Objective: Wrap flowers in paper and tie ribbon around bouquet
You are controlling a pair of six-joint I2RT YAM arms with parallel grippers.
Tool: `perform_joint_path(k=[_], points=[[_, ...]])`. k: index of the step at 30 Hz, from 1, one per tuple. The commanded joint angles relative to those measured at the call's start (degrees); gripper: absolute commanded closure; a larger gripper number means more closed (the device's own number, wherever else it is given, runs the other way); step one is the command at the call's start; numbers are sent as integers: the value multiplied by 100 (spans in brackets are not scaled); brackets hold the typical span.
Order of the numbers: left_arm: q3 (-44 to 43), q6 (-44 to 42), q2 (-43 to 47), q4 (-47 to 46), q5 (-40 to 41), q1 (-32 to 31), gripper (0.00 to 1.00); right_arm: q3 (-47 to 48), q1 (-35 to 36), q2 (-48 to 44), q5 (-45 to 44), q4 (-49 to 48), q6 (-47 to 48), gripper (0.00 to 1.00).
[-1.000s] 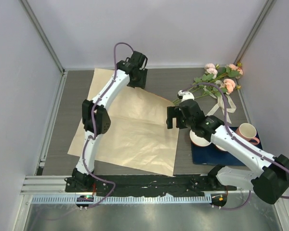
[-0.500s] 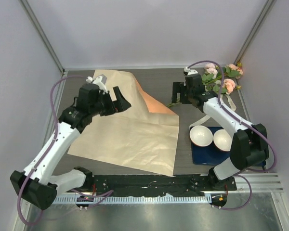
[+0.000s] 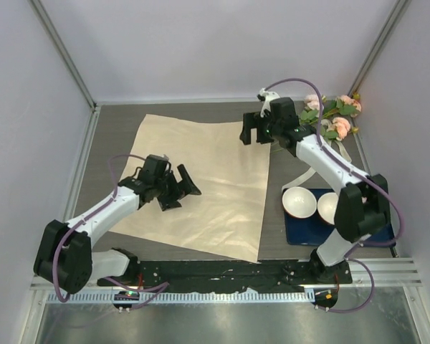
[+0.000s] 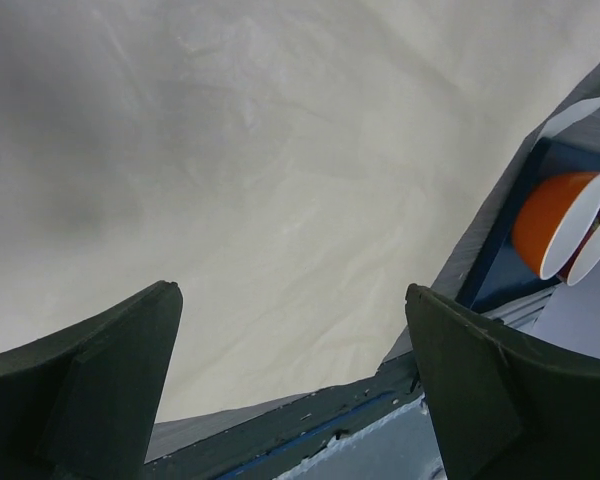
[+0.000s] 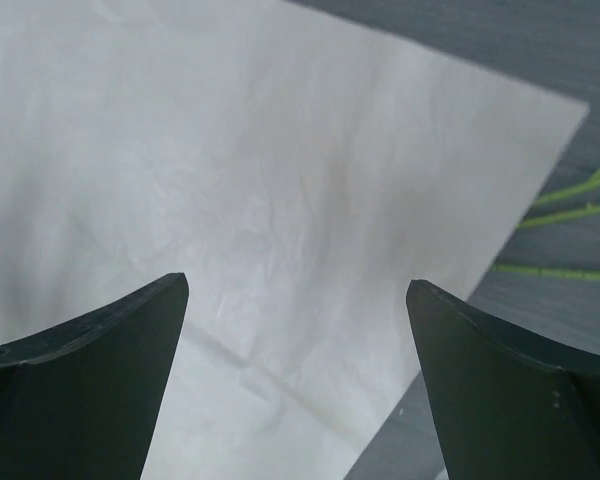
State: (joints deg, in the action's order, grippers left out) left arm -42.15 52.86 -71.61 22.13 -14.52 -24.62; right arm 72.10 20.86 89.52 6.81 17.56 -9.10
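Note:
The paper [image 3: 211, 183] lies flat with its pale tan face up; it fills the left wrist view [image 4: 280, 170] and the right wrist view [image 5: 230, 180]. My left gripper [image 3: 184, 192] [image 4: 292, 380] hangs open over the sheet's left-middle, holding nothing. Over the sheet's far right corner, my right gripper [image 3: 256, 136] [image 5: 298, 370] is also open and holds nothing. The pink flowers [image 3: 333, 115] lie at the far right corner, their green stems [image 5: 570, 215] just past the paper's edge. The cream ribbon [image 3: 304, 175] trails beside the right arm. No wrapped bouquet is in view.
Two white bowls [image 3: 299, 203] sit on a dark blue mat [image 3: 308, 233] right of the paper; the orange outside of one bowl [image 4: 550, 225] shows in the left wrist view. White walls enclose the table. A black rail [image 3: 222, 272] runs along the near edge.
The paper's raised, folded corner has dropped and the sheet now lies flat. My left gripper opened and moved down to the sheet's middle-left. My right arm reached forward to the far right corner.

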Motion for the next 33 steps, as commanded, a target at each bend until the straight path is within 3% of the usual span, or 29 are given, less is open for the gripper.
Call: perform_joint_path(k=[1,5,9,11,13,14,16,21,26,33], points=[[128,470,234,157,299,19,0,1375,-47,1257,-169,384,287,2],[198,856,936,1089,933,36,0,2098,-91,1701,-863,1161,33,2],[-55,1795,1544,2731,1635,115,0,1721,-91,1350,-472,1547,-881,5],[-231,2061,1519,3953,1760,536,0,1284,381,1009,-164,1654,-1067,8],[-267,1904,1414,4595,1472,1148,0,1010,1239,823,-415,1793,-1006,8],[-233,1721,1344,4694,1105,1292,0,765,1532,752,-661,1829,-980,8],[-48,1850,1238,5009,1144,1416,0,544,1841,559,-663,1830,-1084,7],[1093,2797,2122,4005,890,1416,0,-230,2018,41,-497,1303,-1419,7],[1833,3467,2907,3421,1609,1416,0,-459,2009,-197,-470,1171,-1322,7],[2211,4020,2443,1894,2208,1416,0,-898,2009,-716,-602,1083,-1313,7]])
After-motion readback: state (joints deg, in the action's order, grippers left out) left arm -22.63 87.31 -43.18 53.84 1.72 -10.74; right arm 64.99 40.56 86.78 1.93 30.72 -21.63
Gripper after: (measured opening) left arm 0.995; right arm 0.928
